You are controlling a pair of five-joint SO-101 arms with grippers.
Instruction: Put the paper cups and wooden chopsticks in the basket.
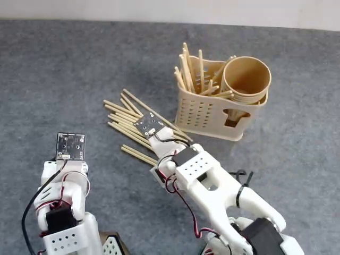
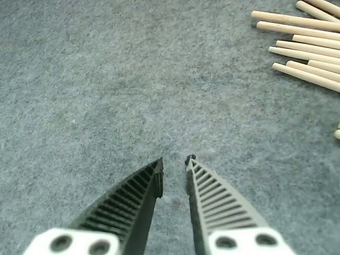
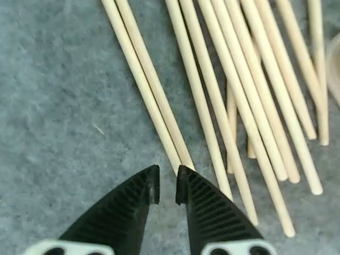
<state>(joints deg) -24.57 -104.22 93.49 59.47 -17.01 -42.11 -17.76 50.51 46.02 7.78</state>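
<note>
Several loose wooden chopsticks [image 1: 127, 119] lie fanned out on the grey carpet left of the basket [image 1: 204, 114]. The cream slotted basket holds more chopsticks [image 1: 192, 69] standing upright and stacked paper cups [image 1: 246, 78]. My right gripper [image 3: 167, 183] hangs low over the loose pile, shut to a thin slit with nothing in it. Its tips sit just off the near ends of a pair of chopsticks [image 3: 154, 101]. My left gripper [image 2: 175, 160] is shut and empty over bare carpet, with chopstick ends [image 2: 303, 45] off to its side.
The right arm [image 1: 212, 183] stretches from the front edge toward the pile. Folded at the front left is the left arm [image 1: 69, 175]. Bare carpet [image 1: 64, 74] spreads to the left and behind, and the pale far edge [image 1: 170, 10] runs along the back.
</note>
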